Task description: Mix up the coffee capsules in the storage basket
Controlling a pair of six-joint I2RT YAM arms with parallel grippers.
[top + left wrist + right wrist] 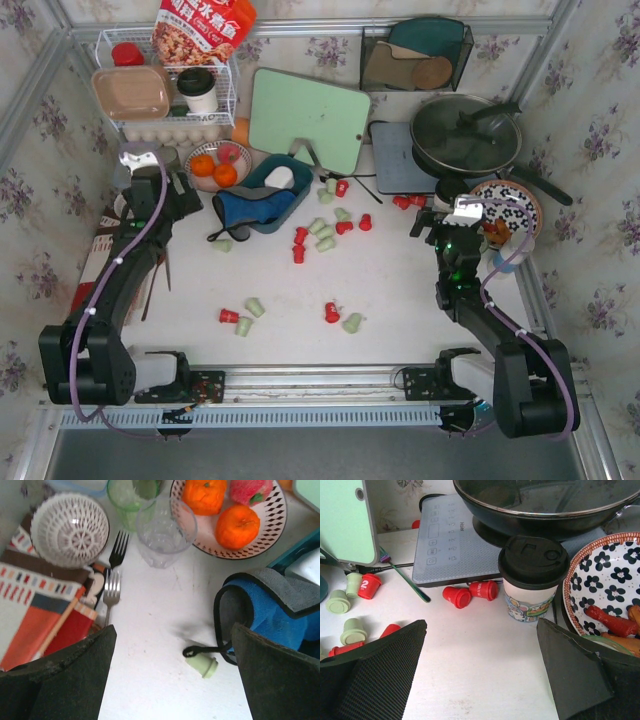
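Several red and pale green coffee capsules (322, 234) lie scattered on the white table, with a few more near the front (341, 318). The teal storage basket (256, 179) stands at the back left with a blue oven mitt (245, 211) draped over it; its rim shows in the left wrist view (296, 554). My left gripper (183, 203) is open and empty left of the basket. One green capsule (202, 665) lies ahead between its jaws, beside the mitt's loop. My right gripper (481, 622) is open and empty; two red capsules (470, 593) lie ahead of it.
A plate of oranges (235, 520), a clear glass (165, 530), forks (112, 580) and a folded cloth (40, 610) lie near my left gripper. A lidded paper cup (532, 580), an induction hob (455, 540) with a pan, a flowered plate (605, 580) and a green cutting board (308, 120) are near my right gripper.
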